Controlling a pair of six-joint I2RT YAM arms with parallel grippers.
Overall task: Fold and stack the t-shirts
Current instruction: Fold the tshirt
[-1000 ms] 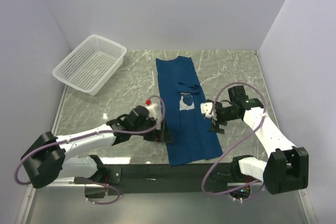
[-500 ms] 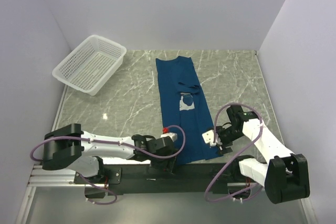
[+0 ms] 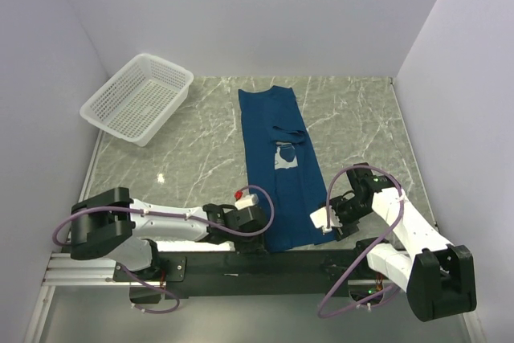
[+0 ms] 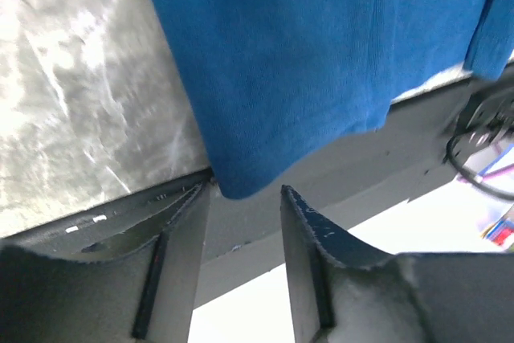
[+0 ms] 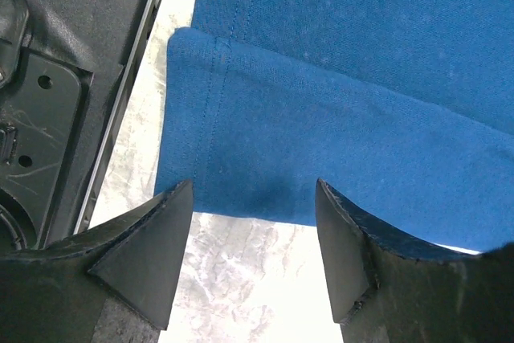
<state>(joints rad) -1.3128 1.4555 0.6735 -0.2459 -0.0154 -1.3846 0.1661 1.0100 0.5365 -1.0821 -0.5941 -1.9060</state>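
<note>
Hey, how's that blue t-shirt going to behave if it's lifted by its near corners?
Probably floppy: the t-shirt lies limp, and its near corner laps past the edge of the table. It is likely light, since it looks like thin knit. Its folded-over layer looks loose, so it may slip or unfold when raised.

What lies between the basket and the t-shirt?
Only bare table; nothing sits between basket and t-shirt, as the top view shows.

Bright, even light; left wrist view blurred, glare on table [image 4: 56, 46].
</note>
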